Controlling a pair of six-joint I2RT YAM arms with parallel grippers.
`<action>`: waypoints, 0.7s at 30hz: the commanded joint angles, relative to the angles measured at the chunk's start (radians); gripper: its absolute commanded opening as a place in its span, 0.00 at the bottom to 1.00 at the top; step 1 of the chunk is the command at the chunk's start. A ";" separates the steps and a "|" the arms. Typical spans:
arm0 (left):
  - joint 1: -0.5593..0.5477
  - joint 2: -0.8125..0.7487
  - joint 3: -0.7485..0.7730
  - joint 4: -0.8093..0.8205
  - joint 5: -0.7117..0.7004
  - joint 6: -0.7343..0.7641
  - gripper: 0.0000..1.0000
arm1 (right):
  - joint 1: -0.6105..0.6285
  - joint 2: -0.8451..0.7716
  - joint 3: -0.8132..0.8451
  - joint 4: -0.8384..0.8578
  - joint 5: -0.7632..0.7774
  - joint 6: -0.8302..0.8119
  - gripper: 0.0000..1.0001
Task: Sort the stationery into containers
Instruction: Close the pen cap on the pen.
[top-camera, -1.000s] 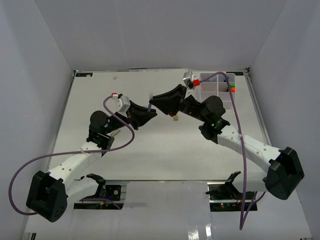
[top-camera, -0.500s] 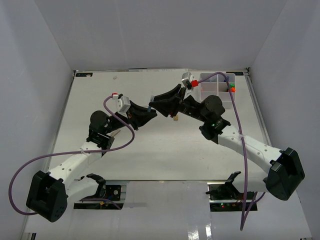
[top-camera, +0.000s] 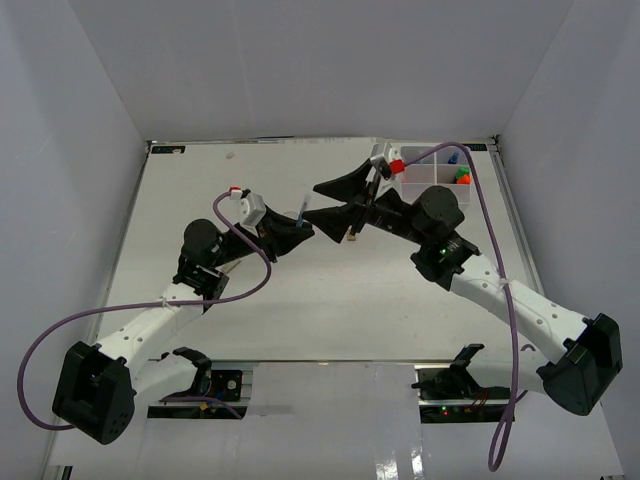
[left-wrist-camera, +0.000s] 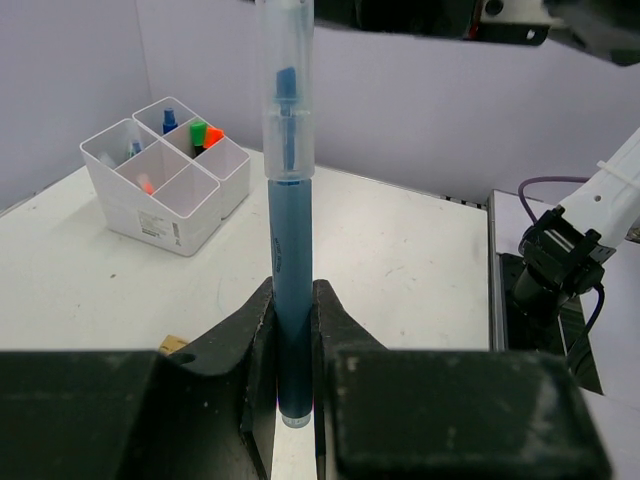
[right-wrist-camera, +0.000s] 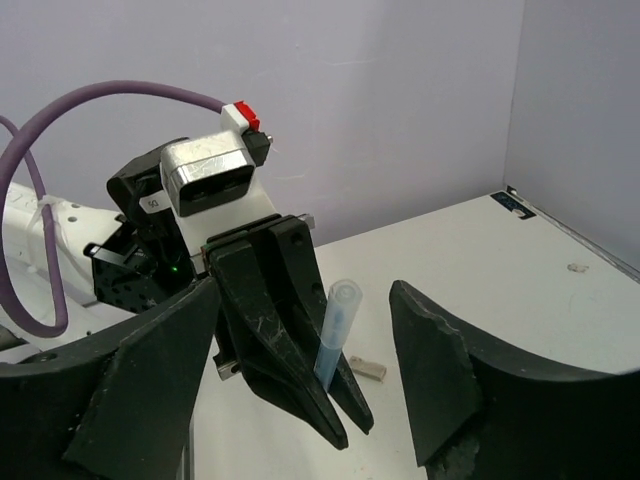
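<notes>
Blue clear-capped pen (left-wrist-camera: 286, 250) upright, white divided organiser (left-wrist-camera: 150, 215) holding markers (left-wrist-camera: 205, 134)

We see a blue pen (right-wrist-camera: 333, 335), clear cap up and slightly tilted, clamped low on its barrel by the left gripper (right-wrist-camera: 352, 432). Our right gripper (right-wrist-camera: 300, 288) has its black fingers spread wide, one either side of the pen, neither touching it. Just right of the pen's lower end, a small tan block (right-wrist-camera: 366, 371) lies on the white table (right-wrist-camera: 480, 260). Above-left of the pen sit a silver camera (right-wrist-camera: 210, 180) and a purple cable (right-wrist-camera: 100, 110).
</notes>
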 joint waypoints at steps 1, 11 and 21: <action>-0.003 -0.011 0.024 -0.034 0.022 0.027 0.02 | 0.005 -0.027 0.105 -0.092 0.049 -0.062 0.77; -0.003 -0.015 0.041 -0.081 0.027 0.056 0.01 | 0.005 0.065 0.276 -0.289 0.104 -0.093 0.76; -0.003 -0.011 0.050 -0.104 0.002 0.050 0.00 | 0.014 0.128 0.264 -0.269 0.081 -0.060 0.61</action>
